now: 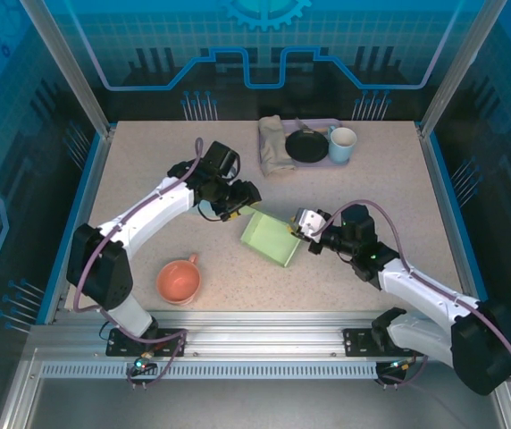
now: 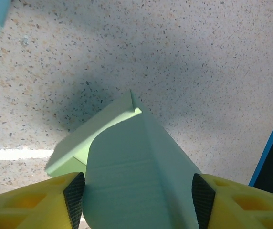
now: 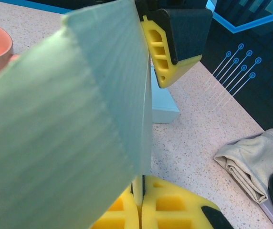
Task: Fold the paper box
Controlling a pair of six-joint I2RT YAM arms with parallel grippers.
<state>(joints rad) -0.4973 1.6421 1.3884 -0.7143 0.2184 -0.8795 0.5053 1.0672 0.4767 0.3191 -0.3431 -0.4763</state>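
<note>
The pale green paper box (image 1: pixel 272 239) lies mid-table, partly raised between both arms. My left gripper (image 1: pixel 242 204) is at its far left corner. In the left wrist view a rounded green flap (image 2: pixel 136 181) stands between the black pads (image 2: pixel 74 200), which sit close at its two edges; the jaws are still wide apart. My right gripper (image 1: pixel 307 234) is at the box's right side. Its yellow fingers (image 3: pixel 170 205) are shut on a thin wall of the box (image 3: pixel 79 119), which rises in front of that camera.
A pink mug (image 1: pixel 179 281) stands near the front left. A tray (image 1: pixel 320 124) at the back holds a folded cloth (image 1: pixel 276 145), a black plate (image 1: pixel 306 146) and a light blue mug (image 1: pixel 342 143). A light blue object (image 1: pixel 206 210) lies under the left arm.
</note>
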